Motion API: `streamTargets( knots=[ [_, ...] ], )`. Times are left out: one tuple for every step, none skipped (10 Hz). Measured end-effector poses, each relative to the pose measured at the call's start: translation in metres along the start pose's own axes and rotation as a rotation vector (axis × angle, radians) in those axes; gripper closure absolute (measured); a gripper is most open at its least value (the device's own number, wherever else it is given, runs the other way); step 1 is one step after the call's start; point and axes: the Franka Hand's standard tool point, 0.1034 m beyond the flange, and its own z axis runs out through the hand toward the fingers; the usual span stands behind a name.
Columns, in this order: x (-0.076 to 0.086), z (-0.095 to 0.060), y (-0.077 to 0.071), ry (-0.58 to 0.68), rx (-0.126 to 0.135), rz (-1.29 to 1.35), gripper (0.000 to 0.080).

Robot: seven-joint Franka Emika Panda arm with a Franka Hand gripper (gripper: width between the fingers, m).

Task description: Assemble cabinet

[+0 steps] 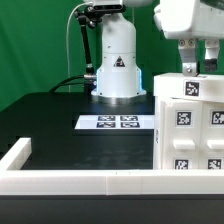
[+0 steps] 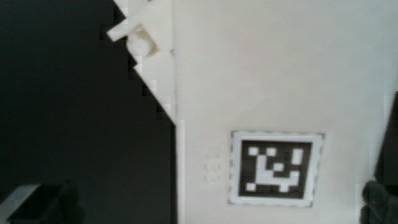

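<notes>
The cabinet (image 1: 190, 125) is a large white box with several square black-and-white tags, standing at the exterior view's right on the black table. My gripper (image 1: 201, 66) hangs just over its top edge. In the wrist view the cabinet (image 2: 267, 90) fills most of the picture, with one tag (image 2: 276, 165) showing. A jagged white part sticks out at its edge (image 2: 139, 40). My gripper (image 2: 210, 205) is open. Its dark fingertips (image 2: 45, 202) stand far apart at the two corners, and a dark gap lies between one finger and the cabinet's edge. It holds nothing.
The marker board (image 1: 118, 122) lies flat in the middle of the table in front of the arm's white base (image 1: 117, 65). A long low white border wall (image 1: 80, 181) runs along the front and turns up the exterior view's left side. A green backdrop stands behind.
</notes>
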Motion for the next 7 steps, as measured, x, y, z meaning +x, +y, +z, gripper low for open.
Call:
streamTargets(
  knots=[
    [0.0029, 0.0003, -0.0021, 0.001, 0.001, 0.029, 0.0003],
    [0.0032, 0.0006, -0.0026, 0.0, 0.002, 0.058, 0.0003],
    [0.0042, 0.0006, -0.0041, -0.004, 0.001, 0.108, 0.0003],
    [0.0058, 0.0002, -0.0057, -0.01, -0.004, 0.144, 0.0003],
    [0.0054, 0.0002, -0.0055, -0.014, -0.007, 0.162, 0.0003],
    [0.004, 0.0003, -0.0043, -0.015, -0.008, 0.164, 0.0003],
    [0.0034, 0.0003, -0.0038, -0.015, -0.008, 0.165, 0.0003]
  ],
)
